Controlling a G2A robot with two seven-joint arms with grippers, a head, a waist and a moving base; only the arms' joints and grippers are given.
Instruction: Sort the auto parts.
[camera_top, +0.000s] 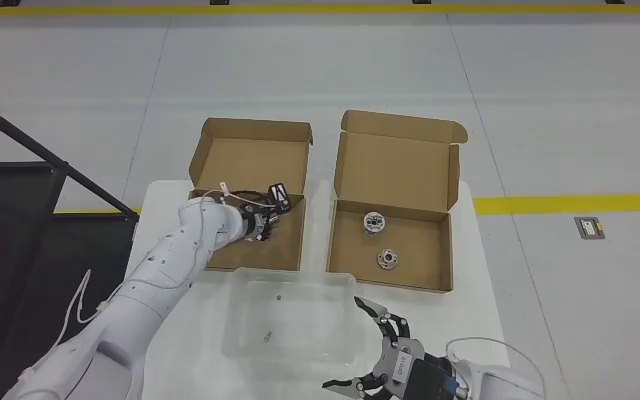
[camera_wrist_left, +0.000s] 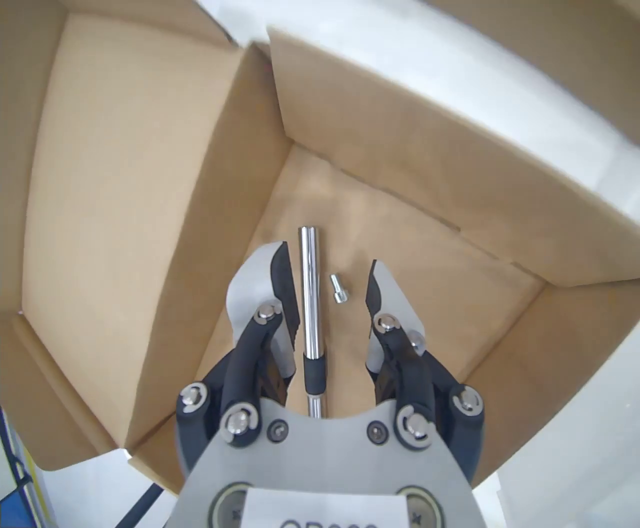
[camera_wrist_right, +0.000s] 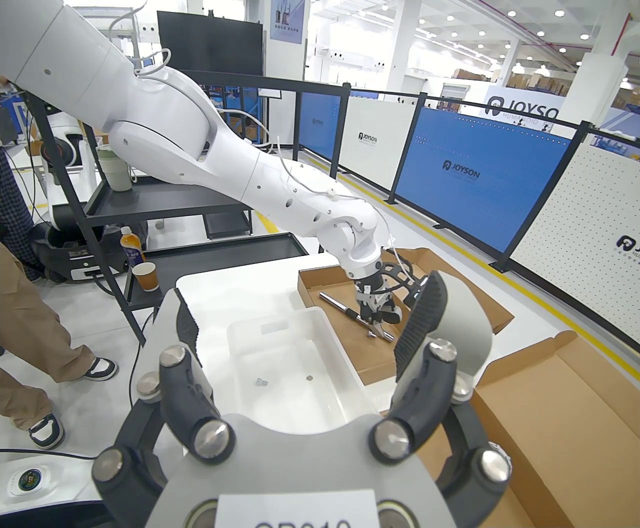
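Sorting looks midway: left hand (camera_wrist_left: 327, 257), released, hangs over rod (camera_wrist_left: 310, 290) and bolt (camera_wrist_left: 339, 289) in ten o'clock box (camera_top: 250, 160). Next, probably fetch parts (camera_top: 267, 337) from six o'clock tray (camera_top: 300, 300).

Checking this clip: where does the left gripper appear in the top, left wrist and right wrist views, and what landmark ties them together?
Top view: the left gripper is over the left cardboard box, left of centre.
Left wrist view: the left gripper is open, above the metal rod on the box floor.
Right wrist view: the left gripper is beyond the clear bin, above that box.
Shared landmark: the left cardboard box.
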